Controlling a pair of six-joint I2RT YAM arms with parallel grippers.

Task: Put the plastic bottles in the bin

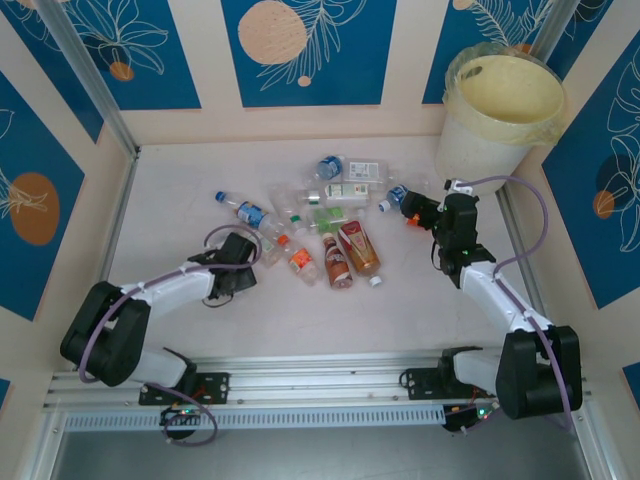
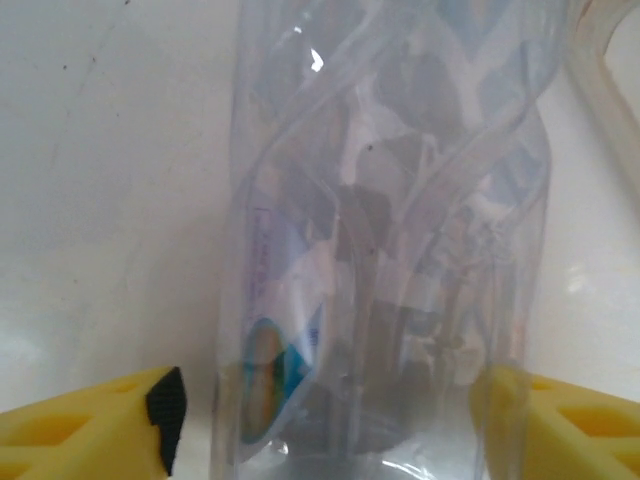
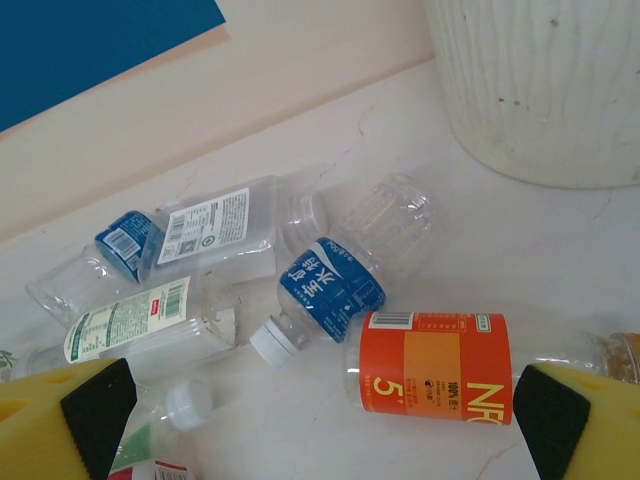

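Several plastic bottles [image 1: 320,215] lie in a loose heap mid-table. My left gripper [image 1: 252,245] straddles a clear twisted bottle [image 2: 390,250] with a blue label. Its jaws are open, the left pad [image 2: 168,415] a little apart from the bottle wall and the right finger [image 2: 505,400] against it. My right gripper [image 1: 415,212] is open well above the table over an orange-labelled bottle [image 3: 435,365], which lies flat below its fingers. A blue-labelled bottle [image 3: 335,285] with a white cap lies just beyond. The cream bin [image 1: 503,115] stands at the far right corner.
Two red-labelled bottles [image 1: 358,248] lie at the near side of the heap. The bin's ribbed wall [image 3: 540,90] rises close beyond the right gripper. Blue-and-cream walls close in the table on three sides. An aluminium rail [image 1: 320,375] runs along the near edge.
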